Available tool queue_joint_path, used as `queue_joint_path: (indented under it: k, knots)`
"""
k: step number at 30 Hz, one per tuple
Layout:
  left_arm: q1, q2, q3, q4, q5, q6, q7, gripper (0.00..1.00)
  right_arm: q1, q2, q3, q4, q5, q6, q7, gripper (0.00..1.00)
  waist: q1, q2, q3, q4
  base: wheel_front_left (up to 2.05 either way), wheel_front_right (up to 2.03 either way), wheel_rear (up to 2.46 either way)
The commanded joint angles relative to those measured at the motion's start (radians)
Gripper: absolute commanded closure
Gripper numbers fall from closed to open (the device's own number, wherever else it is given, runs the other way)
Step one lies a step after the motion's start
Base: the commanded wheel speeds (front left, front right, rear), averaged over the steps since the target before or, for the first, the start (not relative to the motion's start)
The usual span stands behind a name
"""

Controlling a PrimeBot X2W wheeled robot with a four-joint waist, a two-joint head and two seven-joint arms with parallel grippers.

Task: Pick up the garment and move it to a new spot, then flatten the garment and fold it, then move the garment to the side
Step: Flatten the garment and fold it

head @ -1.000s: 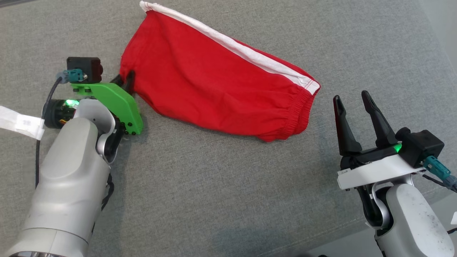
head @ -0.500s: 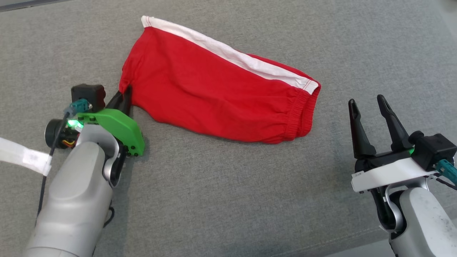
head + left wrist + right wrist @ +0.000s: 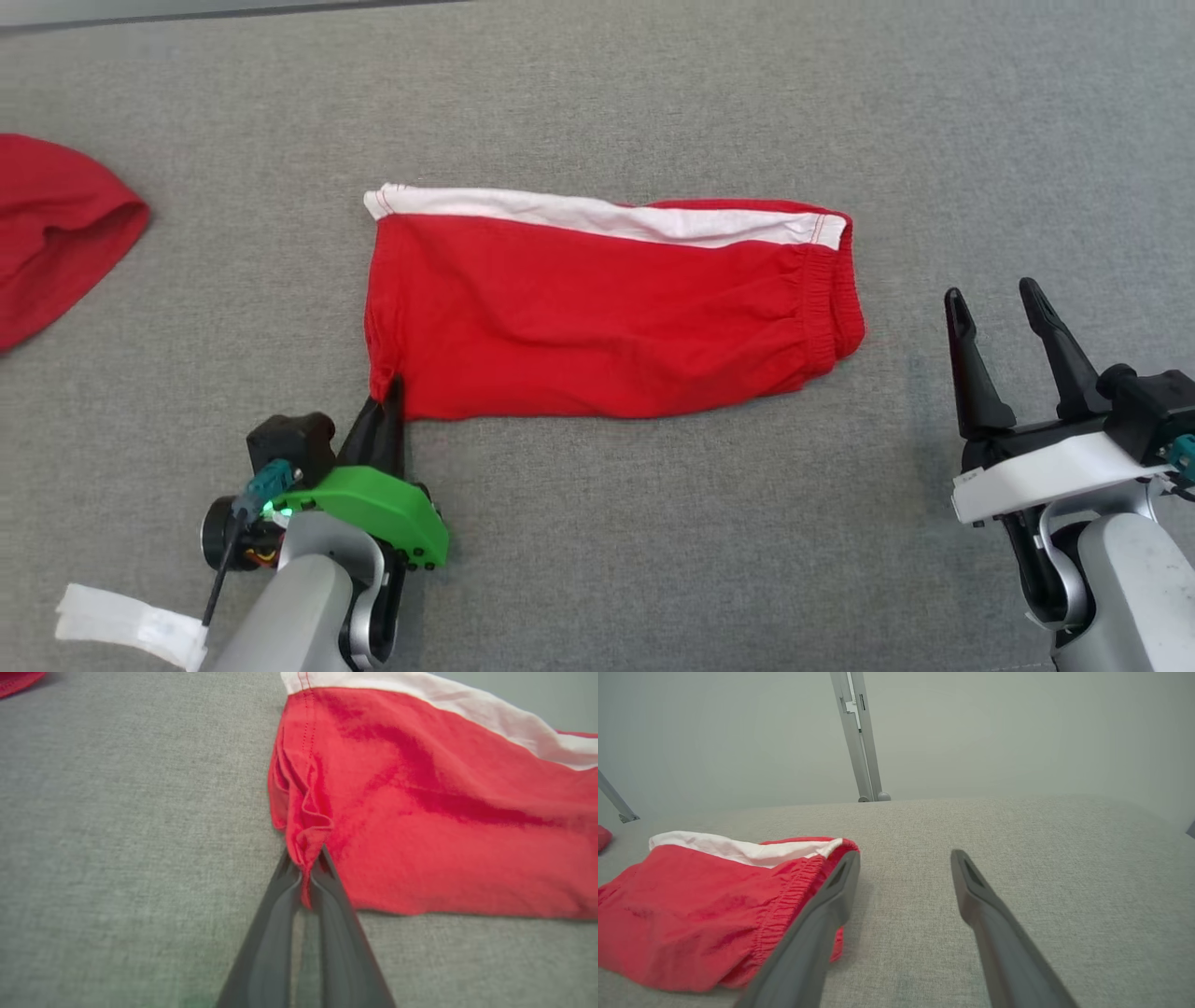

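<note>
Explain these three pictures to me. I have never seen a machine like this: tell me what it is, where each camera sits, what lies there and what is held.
This is a wheeled robot with two arms, each ending in a two-fingered tool. One picture looks down from its head; the other two come from wrist cameras looking along each tool's fingers. On the grey fabric surface lies a pair of red shorts with a white stripe. The left tool is shut on their near left corner, pinching a fold of cloth. The right tool stands open, apart from the waistband end, holding nothing. Another red cloth lies at the far left.
</note>
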Motion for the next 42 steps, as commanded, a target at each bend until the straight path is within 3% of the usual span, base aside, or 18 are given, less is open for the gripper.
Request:
queue_joint_path:
  k: [1,5,6,7,14,24,42]
  knots:
    - [0.036,0.007,0.0,-0.027,-0.009,0.014,0.003,1.0,0.013,-0.003,-0.005,-0.004,-0.004,0.0,0.005,0.0,0.0,-0.0001,-0.039,0.044,0.0,0.0,0.0]
    - [0.096,0.022,0.0,-0.115,-0.012,0.041,0.021,1.0,0.023,0.004,-0.008,-0.011,0.005,0.0,0.015,0.0,0.0,-0.0001,-0.052,0.052,0.0,0.0,0.0]
    - [0.104,0.022,0.006,-0.137,-0.016,0.047,0.011,0.56,0.022,0.006,-0.007,-0.014,0.003,0.0,0.019,0.0,0.0,-0.0001,-0.054,0.051,0.0,0.0,0.0]
    - [0.113,0.027,0.007,-0.154,-0.006,0.058,0.005,0.0,0.022,0.009,-0.005,-0.017,0.002,0.0,0.021,0.0,0.0,-0.0001,-0.056,0.049,0.0,0.0,0.0]
    - [0.147,0.068,0.039,-0.275,0.063,0.114,-0.046,0.0,0.038,0.023,-0.013,-0.031,-0.026,0.0,0.026,0.0,0.0,-0.0001,-0.083,0.025,0.0,0.0,0.0]
    - [0.208,0.132,0.094,-0.435,0.146,0.159,-0.06,0.0,0.088,0.042,-0.031,-0.036,-0.067,0.0,0.046,0.0,0.0,-0.0001,-0.145,0.005,0.0,0.0,0.0]
    - [0.234,0.146,0.083,-0.51,0.143,0.169,-0.04,0.0,0.094,0.042,-0.046,-0.037,-0.063,0.0,0.079,0.0,0.0,-0.0001,-0.149,0.036,0.0,0.0,0.0]
